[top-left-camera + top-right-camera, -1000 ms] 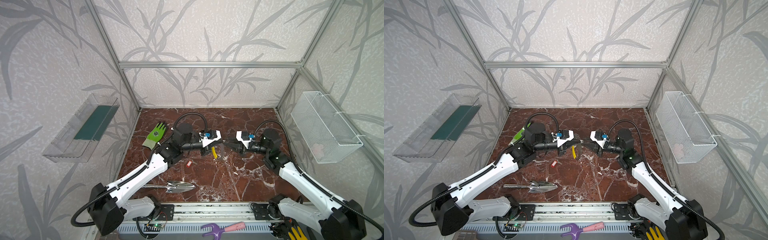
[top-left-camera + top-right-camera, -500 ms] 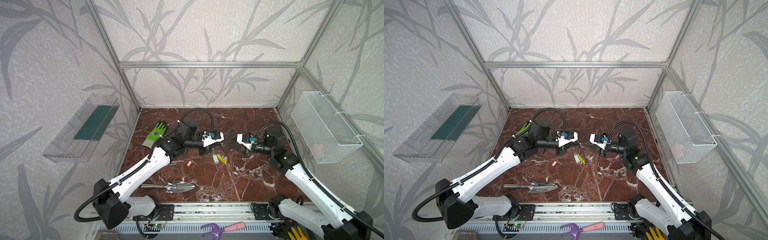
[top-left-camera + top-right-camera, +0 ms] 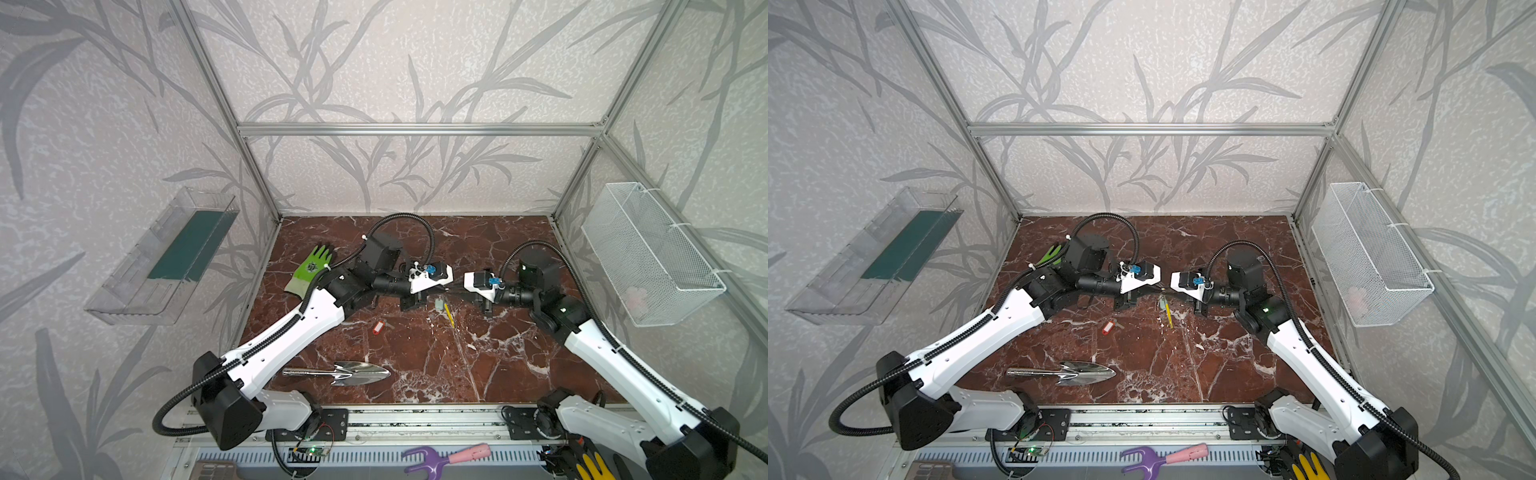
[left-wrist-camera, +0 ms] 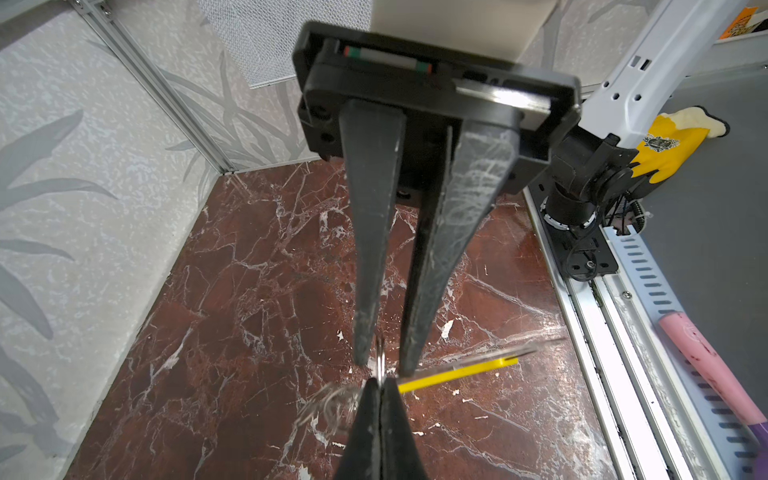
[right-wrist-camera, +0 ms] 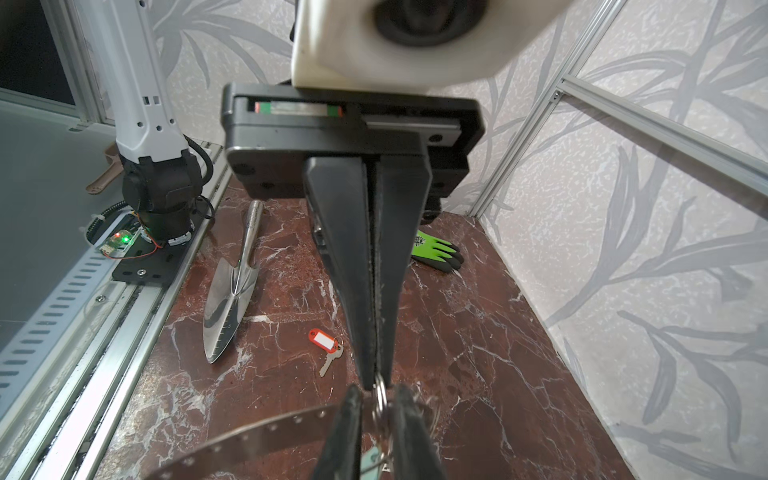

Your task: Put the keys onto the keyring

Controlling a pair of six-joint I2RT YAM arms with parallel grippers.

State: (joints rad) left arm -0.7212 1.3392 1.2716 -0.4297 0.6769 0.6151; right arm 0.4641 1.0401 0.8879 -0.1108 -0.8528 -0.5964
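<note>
My left gripper [image 4: 379,386] is shut on the keyring [image 5: 257,436], a thin grey hoop with small holes. The hoop's yellow segment [image 3: 448,314] hangs below the tips in both top views. A small split ring [image 5: 381,401] sits at the left tips, and the mint-green tag [image 5: 372,457] of one of the keys dangles under it. My right gripper [image 5: 377,409] faces the left tip to tip. Its jaws stand a narrow gap apart on either side of that split ring. The key with the red tag [image 5: 326,341] lies loose on the marble floor [image 3: 478,365].
A steel trowel [image 3: 345,372] lies near the front rail. A green glove [image 3: 311,268] lies at the back left, partly under the left arm. A wire basket [image 3: 648,257] hangs on the right wall and a clear tray [image 3: 166,257] on the left wall.
The right jaws have narrowed around the split ring. The left arm has shifted a little right, and the yellow segment now hangs further right with the mint tag beside it.
</note>
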